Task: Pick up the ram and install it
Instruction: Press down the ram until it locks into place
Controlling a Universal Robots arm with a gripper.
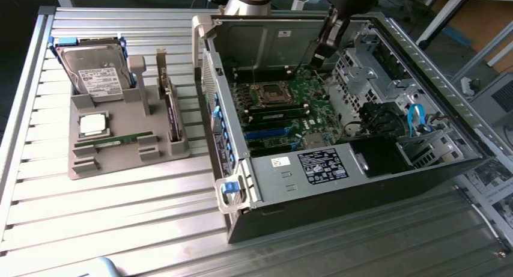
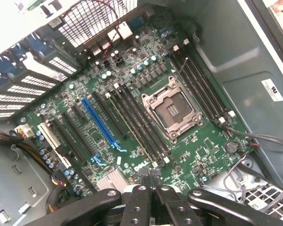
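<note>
The ram (image 1: 120, 139), a thin green stick, lies in a slot of the grey holder (image 1: 88, 166) on the table, at the exterior view's left, far from the arm. My gripper (image 1: 323, 54) hangs inside the open computer case (image 1: 321, 199), above the motherboard (image 1: 309, 118). In the wrist view its black fingers (image 2: 137, 203) are pressed together, so the gripper (image 2: 150, 184) is shut with nothing visibly held. Below it lie the long black memory slots (image 2: 146, 127) beside the empty CPU socket (image 2: 172, 109). A green strip (image 1: 277, 113) sits along one slot; I cannot tell what it is.
The holder also carries a silver hard drive (image 1: 96, 73), a square CPU chip (image 1: 93, 124) and an upright card (image 1: 168, 106). Inside the case are a blue expansion slot (image 2: 100, 125), cable bundles (image 2: 33, 155), the drive cage (image 1: 400, 127) and raised case walls (image 1: 265, 42).
</note>
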